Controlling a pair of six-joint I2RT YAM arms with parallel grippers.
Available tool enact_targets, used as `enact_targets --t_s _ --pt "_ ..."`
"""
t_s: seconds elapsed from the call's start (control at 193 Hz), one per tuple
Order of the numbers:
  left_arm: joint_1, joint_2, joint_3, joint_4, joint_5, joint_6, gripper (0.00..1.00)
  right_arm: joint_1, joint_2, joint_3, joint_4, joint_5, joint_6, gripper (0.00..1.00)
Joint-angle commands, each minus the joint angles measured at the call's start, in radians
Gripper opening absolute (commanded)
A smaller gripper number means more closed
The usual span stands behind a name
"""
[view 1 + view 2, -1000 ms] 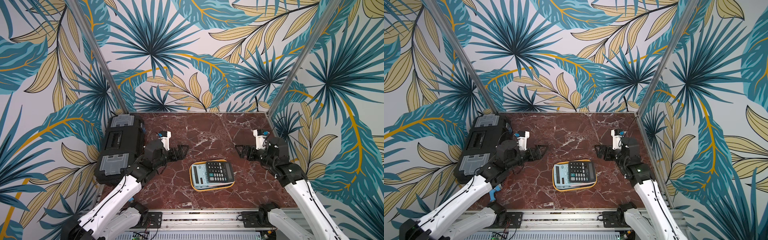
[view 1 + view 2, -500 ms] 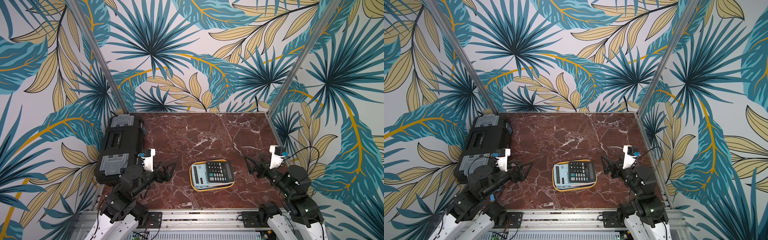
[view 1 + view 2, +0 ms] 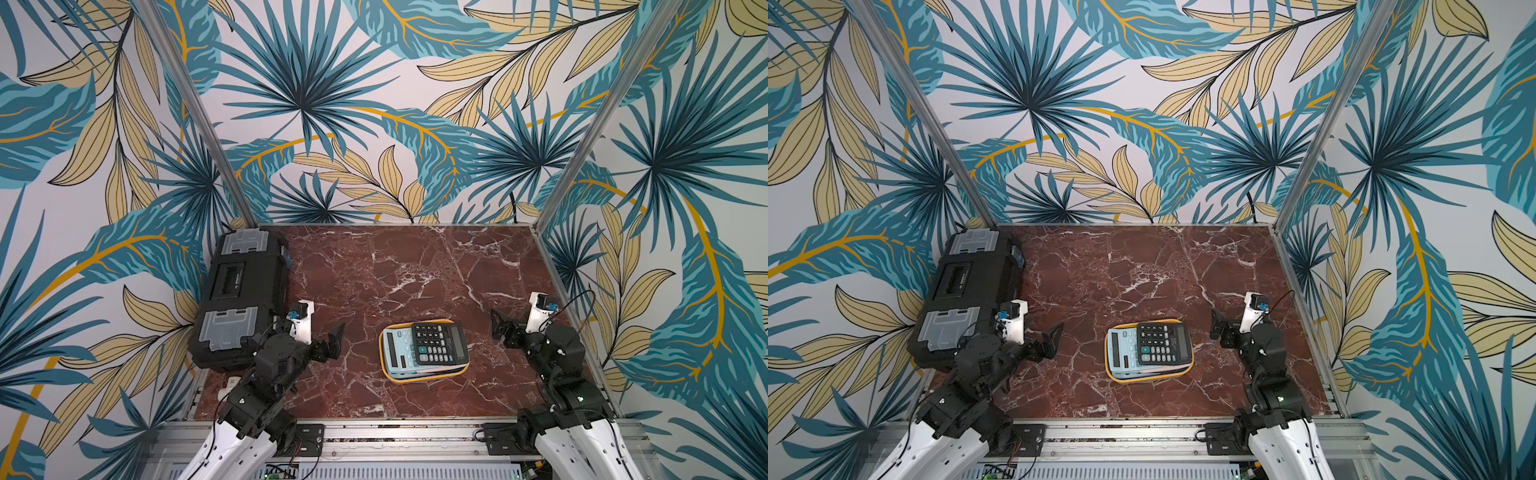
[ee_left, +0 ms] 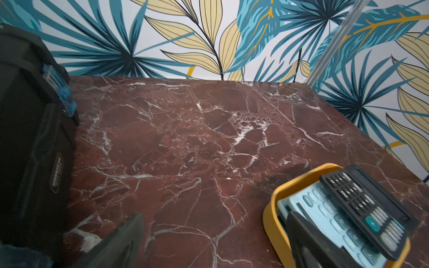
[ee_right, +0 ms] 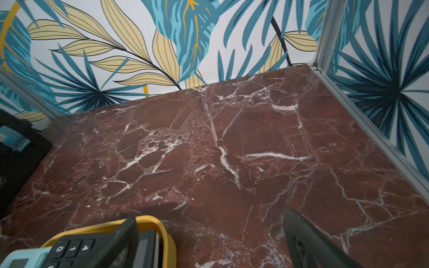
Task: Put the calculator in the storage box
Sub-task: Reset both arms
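**A:** What takes up the most room?

**B:** The leaf-print walls [image 3: 374, 104] on three sides, and then the red marble table [image 3: 415, 270] between them.

**A:** And on the table?

**B:** A black toolbox [image 3: 245, 291] with grey lid sections lies along the left edge, reaching to the back corner. The left arm [image 3: 257, 399] is folded at the front, just beside the toolbox's near end. The right arm [image 3: 569, 374] is folded at the front right, close to the side wall.

**A:** Where is the yellow storage box [image 3: 424, 376]?

**B:** It sits flat on the table near the front middle, between the two arms and well apart from the toolbox.

**A:** And the calculator?

**B:** There are two, and both are inside the box. A light blue calculator [image 3: 397, 353] lies underneath. The black calculator [image 3: 440, 343] lies on top of it, covering its right part with its keys facing up. In the left wrist view it sits slightly tilted, with one edge near the yellow rim.

**A:** What about the pincers?

**B:** The left pincer [image 3: 332, 340] is spread wide and holds nothing. It hangs over bare marble to the left of the box, without touching it. The right pincer [image 3: 503, 330] is also spread wide and empty, hanging to the right of the box and apart from it. In each wrist view the two dark fingers [image 5: 301, 232] stand far apart, with marble showing between them.
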Motion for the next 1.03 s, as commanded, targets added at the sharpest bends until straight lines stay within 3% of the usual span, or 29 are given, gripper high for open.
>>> enact_targets --t_s 0.0,0.145,0.497,0.761,1.03 --pt "0.015 0.025 -0.074 0.182 -0.103 0.085 1.00 0.003 0.052 -0.054 0.154 0.136 -0.013 0.99" --pt "0.059 0.082 -0.115 0.290 -0.175 0.134 1.00 0.002 0.107 -0.125 0.288 0.237 -0.035 1.00" --pt "0.265 0.298 -0.086 0.432 -0.043 0.194 1.00 -0.006 0.277 -0.251 0.633 0.354 -0.077 0.99" --pt "0.404 0.568 -0.082 0.600 0.166 0.232 1.00 -0.026 0.497 -0.275 0.887 0.388 -0.092 0.99" --pt "0.456 0.779 -0.037 0.764 0.229 0.242 1.00 -0.035 0.679 -0.232 1.052 0.382 -0.140 0.99"
